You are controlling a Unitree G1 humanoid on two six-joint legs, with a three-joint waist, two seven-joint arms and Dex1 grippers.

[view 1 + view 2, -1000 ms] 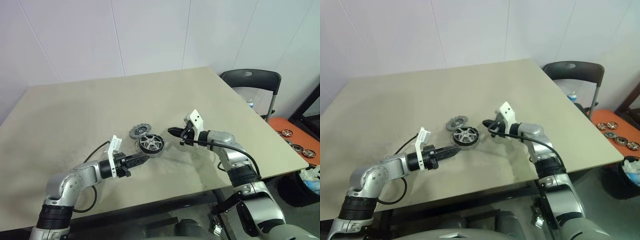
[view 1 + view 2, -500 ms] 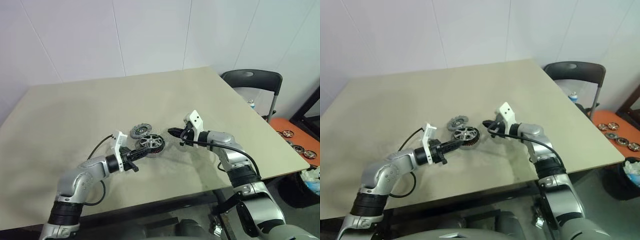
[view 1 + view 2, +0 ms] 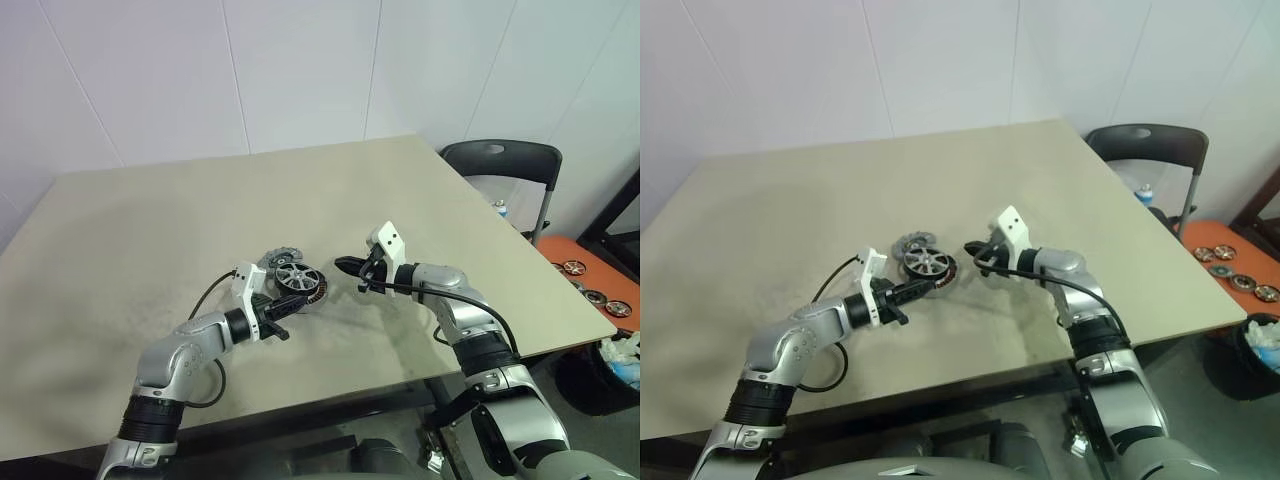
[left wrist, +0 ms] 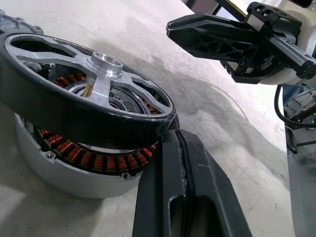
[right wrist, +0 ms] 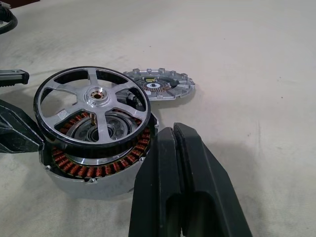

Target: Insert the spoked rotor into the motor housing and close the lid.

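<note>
Left tool (image 3: 288, 307) has pushed in from the near side and now sits against the rotor's rim, fingers together, not clamped on anything. Right tool (image 3: 345, 265) has stayed put just beside the parts on the other side, fingers together too, holding nothing.

Spoked rotor (image 5: 94, 104) lies on top of the motor housing (image 5: 97, 170), tilted and off-centre, the rim on the lid's side lifted, not seated. Both sit mid-counter (image 3: 150, 230). Lid (image 5: 159, 85) lies flat on the counter just behind them, touching or nearly so, can't tell.

Looks: rotor has a black rim, silver spokes and a bright hub with a brass centre. Housing has a pale metal shell and a ring of copper windings. Lid is grey with a notched edge.

Handling, my guess: all rigid metal, housing heavy, rotor lighter and likely pulled by magnets, so it may snap sideways. Nudge the rim only, keep off the windings; take the lid by its edge.
</note>
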